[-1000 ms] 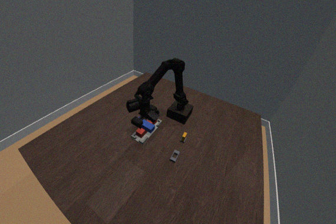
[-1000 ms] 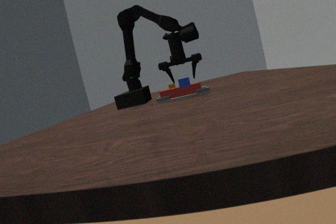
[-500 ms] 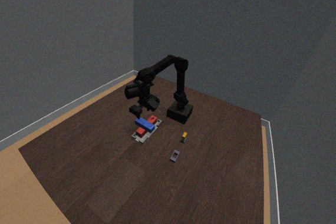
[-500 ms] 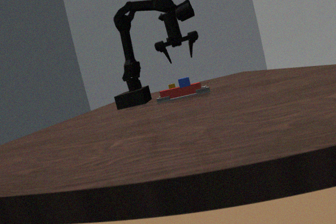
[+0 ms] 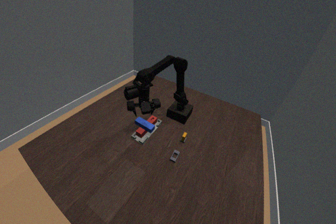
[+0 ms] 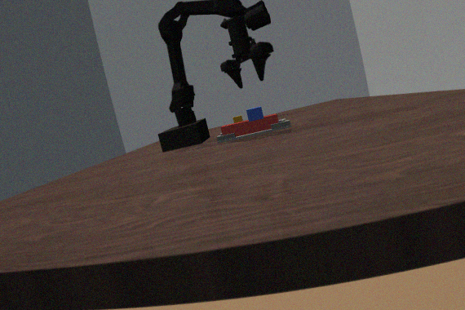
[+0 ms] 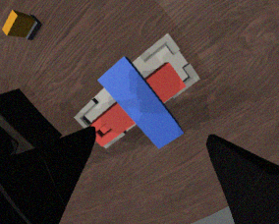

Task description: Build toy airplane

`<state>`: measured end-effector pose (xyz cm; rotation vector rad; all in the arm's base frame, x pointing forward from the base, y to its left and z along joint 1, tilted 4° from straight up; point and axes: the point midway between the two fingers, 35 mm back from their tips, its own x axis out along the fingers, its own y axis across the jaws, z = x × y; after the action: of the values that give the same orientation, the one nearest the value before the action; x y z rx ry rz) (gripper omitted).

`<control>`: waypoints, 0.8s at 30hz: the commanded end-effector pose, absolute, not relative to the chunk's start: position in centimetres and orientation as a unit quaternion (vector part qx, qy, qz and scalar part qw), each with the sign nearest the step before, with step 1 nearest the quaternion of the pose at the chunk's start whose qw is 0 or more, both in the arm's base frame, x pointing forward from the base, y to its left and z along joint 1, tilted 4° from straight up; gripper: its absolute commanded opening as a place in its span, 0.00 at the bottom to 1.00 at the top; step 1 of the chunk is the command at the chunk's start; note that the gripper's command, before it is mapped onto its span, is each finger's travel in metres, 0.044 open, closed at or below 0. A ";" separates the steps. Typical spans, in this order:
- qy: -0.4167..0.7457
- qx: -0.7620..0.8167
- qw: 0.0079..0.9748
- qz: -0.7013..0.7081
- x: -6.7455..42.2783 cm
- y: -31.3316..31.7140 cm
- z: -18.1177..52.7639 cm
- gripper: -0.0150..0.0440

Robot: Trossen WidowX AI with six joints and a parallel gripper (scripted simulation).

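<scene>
Gripper (image 6: pixel 248 76) is seen hanging well above the jig (image 5: pixel 136 137), jaws spread wide, nothing held between them. In the wrist view both dark fingertips frame the assembly from above, apart from it.

Red fuselage (image 7: pixel 116 120) is seated in the grey jig's cradle, lying flat along it. Blue wing (image 7: pixel 140 102) is laid crosswise on top of the fuselage, roughly mid-length, overhanging the jig on both sides. From the exterior view the wing (image 6: pixel 254 113) is seen end-on as a blue block sitting on the red body (image 6: pixel 249 126). Whether its tab is fully down in the socket cannot be told.

Yellow tail fin (image 5: pixel 184 136) is not fitted: it is found on the wooden table (image 5: pixel 206 185), apart from the jig, on the side toward the arm's base (image 5: pixel 186 118). A small socket is visible at one end of the fuselage (image 7: pixel 104 132), unfilled.

A small grey frame piece (image 5: pixel 174 155) is lying on the table just beyond the tail fin, well apart from the jig.
</scene>
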<state>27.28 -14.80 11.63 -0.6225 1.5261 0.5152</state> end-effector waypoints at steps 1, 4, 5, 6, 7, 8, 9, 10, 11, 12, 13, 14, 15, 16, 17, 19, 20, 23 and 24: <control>0.709 -0.126 0.690 0.076 27.2 -14.8 11.6 1.00; 0.713 -0.034 0.700 -0.018 27.2 -14.8 11.6 1.00; 0.712 -0.018 0.701 -0.034 27.2 -14.8 11.7 1.00; 0.712 -0.013 0.701 -0.039 27.2 -14.8 11.7 1.00; 0.712 -0.013 0.701 -0.039 27.2 -14.8 11.7 1.00; 0.712 -0.013 0.701 -0.039 27.2 -14.8 11.7 1.00; 0.712 -0.013 0.701 -0.039 27.2 -14.8 11.7 1.00; 0.712 -0.013 0.701 -0.039 27.2 -14.8 11.7 1.00; 0.712 -0.013 0.701 -0.039 27.2 -14.8 11.7 1.00; 0.712 -0.013 0.701 -0.039 27.2 -14.8 11.7 1.00; 0.712 -0.013 0.701 -0.039 27.2 -14.8 11.7 1.00; 0.712 -0.013 0.701 -0.039 27.2 -14.8 11.7 1.00; 0.712 -0.012 0.701 -0.039 27.3 -14.6 11.6 1.00; 0.711 -0.012 0.702 -0.039 27.5 -13.8 11.6 1.00; 0.711 -0.011 0.702 -0.038 27.8 -12.6 11.5 1.00; 0.710 -0.010 0.703 -0.036 28.2 -9.5 11.3 1.00; 0.710 -0.009 0.703 -0.035 28.3 -8.0 11.2 1.00; 0.710 -0.006 0.704 -0.033 28.1 -3.5 10.9 1.00; 0.710 -0.006 0.703 -0.032 27.9 -2.1 10.8 1.00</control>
<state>28.37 -5.30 10.94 -0.0205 1.5821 -0.0761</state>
